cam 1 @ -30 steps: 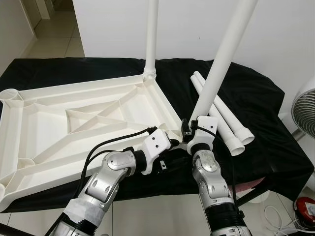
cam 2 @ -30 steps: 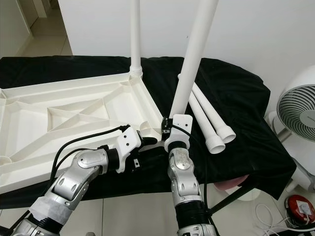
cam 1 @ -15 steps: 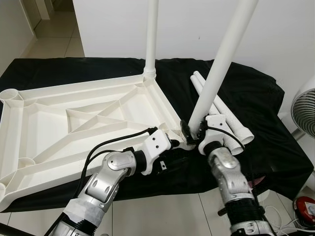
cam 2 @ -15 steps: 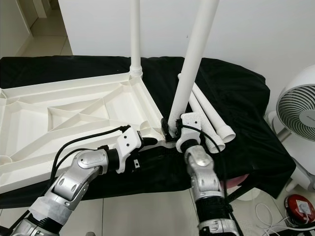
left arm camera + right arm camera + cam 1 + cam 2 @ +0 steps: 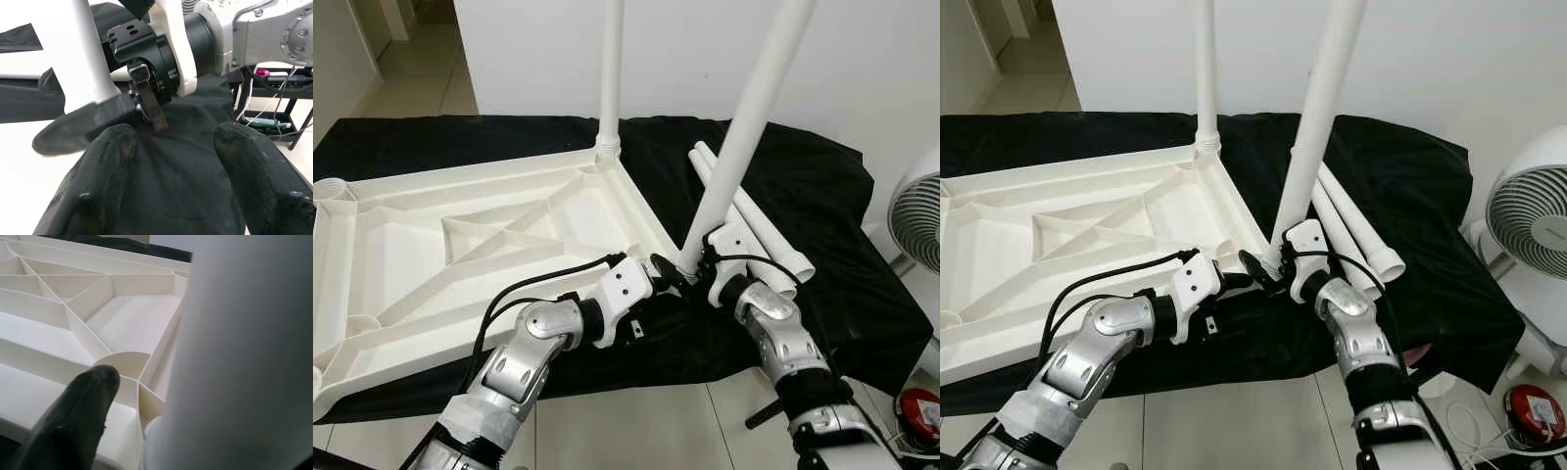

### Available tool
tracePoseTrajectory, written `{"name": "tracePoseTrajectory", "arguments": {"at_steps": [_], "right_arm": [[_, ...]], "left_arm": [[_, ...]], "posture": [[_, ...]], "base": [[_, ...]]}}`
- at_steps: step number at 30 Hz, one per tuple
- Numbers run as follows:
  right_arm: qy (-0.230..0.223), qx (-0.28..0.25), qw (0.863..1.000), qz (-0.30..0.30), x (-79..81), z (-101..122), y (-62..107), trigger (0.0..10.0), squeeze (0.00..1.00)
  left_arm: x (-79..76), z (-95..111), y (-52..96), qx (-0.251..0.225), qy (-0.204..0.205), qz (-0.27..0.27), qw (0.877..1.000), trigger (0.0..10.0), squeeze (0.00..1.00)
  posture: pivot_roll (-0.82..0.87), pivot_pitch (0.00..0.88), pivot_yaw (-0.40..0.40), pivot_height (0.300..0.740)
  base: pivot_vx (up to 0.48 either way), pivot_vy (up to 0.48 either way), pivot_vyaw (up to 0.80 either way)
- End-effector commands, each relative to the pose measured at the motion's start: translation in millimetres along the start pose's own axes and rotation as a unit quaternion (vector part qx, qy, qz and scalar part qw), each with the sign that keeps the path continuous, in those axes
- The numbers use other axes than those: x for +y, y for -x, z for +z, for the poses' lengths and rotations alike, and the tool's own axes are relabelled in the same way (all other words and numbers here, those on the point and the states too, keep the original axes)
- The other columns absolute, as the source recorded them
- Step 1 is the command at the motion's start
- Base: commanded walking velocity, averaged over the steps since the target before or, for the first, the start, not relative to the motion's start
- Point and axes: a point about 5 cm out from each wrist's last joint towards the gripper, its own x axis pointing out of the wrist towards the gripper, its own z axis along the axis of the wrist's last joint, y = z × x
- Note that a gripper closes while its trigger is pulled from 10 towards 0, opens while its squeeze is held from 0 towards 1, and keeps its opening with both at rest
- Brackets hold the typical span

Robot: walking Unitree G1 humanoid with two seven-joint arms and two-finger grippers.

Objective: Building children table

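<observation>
The white tabletop (image 5: 509, 196) lies upside down on a black-draped table. One white leg (image 5: 610, 69) stands upright in its far right corner socket. A second leg (image 5: 749, 117) leans to the right, with its foot at the near right corner. My right gripper (image 5: 671, 264) is open around that foot. The right wrist view has this leg (image 5: 244, 357) beside one black finger (image 5: 73, 421). Just left of it, my left gripper (image 5: 176, 161) hovers open over the black cloth, holding nothing. Two loose legs (image 5: 759, 230) lie on the cloth to the right.
The black cloth (image 5: 822, 196) hangs over the table's near edge. A white fan (image 5: 1533, 215) stands at the right, with a red object (image 5: 922, 411) on the floor below it. An empty round socket (image 5: 333, 188) sits at the tabletop's far left corner.
My right forearm has swung out to the right while its gripper stayed at the leg's foot. The leaning leg stands slightly more upright. The left arm has not moved.
</observation>
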Motion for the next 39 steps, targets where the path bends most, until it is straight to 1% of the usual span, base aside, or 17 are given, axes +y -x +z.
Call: {"name": "tracePoseTrajectory", "arguments": {"at_steps": [1,2,3,8,13,14,15,17,21,23,25,26,29,35,37,38,39], "right_arm": [[0.01,0.009,1.0,0.019,2.9,-2.3,-1.8,4.8,0.0],[0.01,0.009,1.0,0.019,2.9,-2.3,-1.8,4.8,0.0],[0.012,0.011,1.0,0.022,0.7,-2.9,-1.2,0.0,0.0],[0.017,0.019,0.999,0.03,-4.6,-5.7,4.7,0.0,0.0],[0.002,0.017,1.0,0.026,-6.5,-8.1,7.7,0.0,0.0],[-0.001,0.018,1.0,0.02,-7.3,-8.7,8.4,2.4,0.0],[-0.005,0.015,1.0,0.015,-8.6,-8.4,8.6,10.0,0.0],[-0.008,0.013,1.0,0.012,-9.5,-8.1,8.6,10.0,0.0],[-0.017,0.014,0.999,-0.036,-13.2,-6.1,7.9,10.0,0.0],[-0.018,0.014,0.999,-0.037,-13.3,-6.2,7.9,10.0,0.0],[-0.021,0.005,0.997,-0.07,-10.3,-3.1,7.0,10.0,0.0],[-0.021,0.005,0.997,-0.07,-10.3,-3.1,7.0,10.0,0.0],[-0.028,-0.005,0.993,-0.114,-5.5,1.6,5.4,10.0,0.0],[-0.041,-0.013,0.988,-0.149,-2.1,5.3,3.4,10.0,0.0],[-0.039,-0.01,0.98,-0.193,1.2,7.2,1.8,10.0,0.0],[-0.039,-0.01,0.98,-0.193,1.2,7.2,1.8,10.0,0.0],[-0.04,-0.008,0.977,-0.211,1.9,7.5,1.5,10.0,0.0]], "left_arm": [[0.2,-0.7,-0.9,0.004,-0.001,0.004,1.0,10.0,0.0],[0.2,-0.7,-0.9,0.004,-0.001,0.004,1.0,10.0,0.0],[-0.4,-0.8,-1.0,0.004,-0.001,0.002,1.0,10.0,0.0],[-2.0,-1.2,-1.5,0.003,0.001,0.001,1.0,10.0,0.0],[-2.5,-0.7,-2.2,0.002,0.003,0.001,1.0,10.0,0.0],[-2.6,-0.5,-2.5,0.001,0.003,0.001,1.0,10.0,0.0],[-2.7,-0.2,-2.7,0.001,0.003,0.001,1.0,10.0,0.0],[-2.7,-0.1,-2.9,0.001,0.003,0.001,1.0,10.0,0.0],[-1.4,-0.2,-2.4,0.001,0.003,0.002,1.0,10.0,0.0],[-1.4,-0.2,-2.4,0.001,0.003,0.002,1.0,10.0,0.0],[-1.1,0.1,-2.2,0.001,0.003,0.003,1.0,10.0,0.0],[-1.1,0.1,-2.2,0.001,0.003,0.003,1.0,10.0,0.0],[0.6,0.7,-1.3,0.001,0.002,0.007,1.0,10.0,0.0],[2.1,1.0,-0.6,0.001,0.002,0.01,1.0,10.0,0.0],[4.0,1.4,0.2,0.001,0.002,0.015,1.0,10.0,0.0],[4.0,1.4,0.2,0.001,0.002,0.015,1.0,10.0,0.0],[4.8,1.5,0.5,0.001,0.002,0.017,1.0,10.0,0.0]], "posture": [[-0.05,0.0,-0.052,0.74],[-0.05,0.0,-0.052,0.74],[-0.05,0.0,-0.052,0.74],[-0.06,0.0,-0.055,0.74],[-0.06,0.0,-0.057,0.74],[-0.06,0.0,-0.056,0.74],[-0.06,0.0,-0.058,0.74],[-0.06,0.0,-0.058,0.74],[-0.07,0.0,-0.061,0.74],[-0.07,0.0,-0.061,0.74],[-0.06,0.0,-0.068,0.74],[-0.06,0.0,-0.068,0.74],[-0.06,0.0,-0.067,0.74],[-0.06,0.0,-0.064,0.74],[-0.06,0.0,-0.06,0.74],[-0.06,0.0,-0.06,0.74],[-0.06,0.0,-0.06,0.74]], "base": [[0.0,0.0,0.0],[0.0,0.0,0.0],[0.0,0.0,0.0],[0.0,0.0,0.0],[0.0,0.0,0.0],[0.0,0.0,0.0],[0.0,0.0,0.0],[0.0,0.0,0.0],[0.0,0.0,0.0],[0.0,0.0,0.0],[0.0,0.0,0.0],[0.0,0.0,0.0],[0.0,0.0,0.0],[0.0,0.0,0.0],[0.0,0.0,0.0],[0.0,0.0,0.0],[0.0,0.0,0.0]]}}
